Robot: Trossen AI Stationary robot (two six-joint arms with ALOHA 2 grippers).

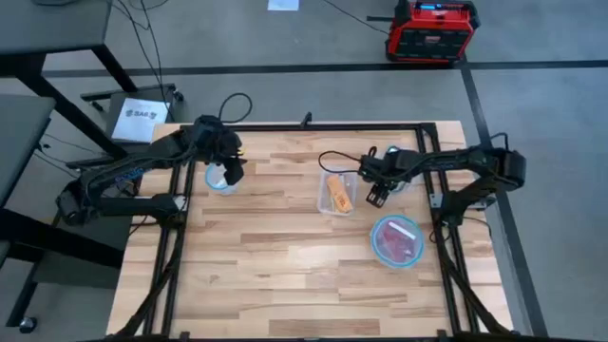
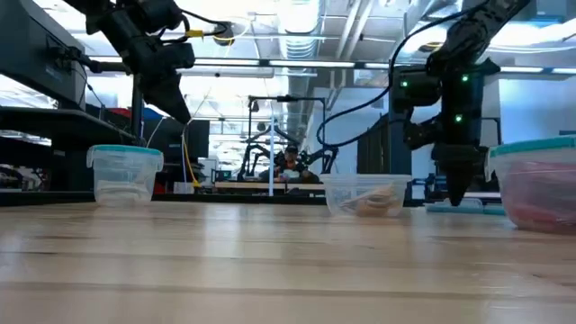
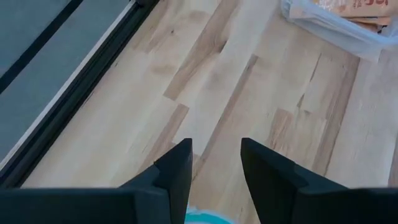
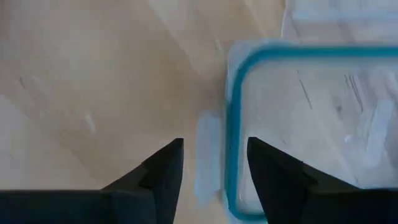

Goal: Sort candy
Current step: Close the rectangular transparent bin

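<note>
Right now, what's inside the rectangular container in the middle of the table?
The rectangular container holds orange-white candy bars, stacked loosely. Anything beneath them is hidden by the top wrappers. The right pincer hovers beside it, open and empty.

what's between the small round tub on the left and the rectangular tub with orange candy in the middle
Only bare wooden tabletop, per the high view. The round tub sits under the left gripper; the rectangular tub holds orange-white candy.
</note>
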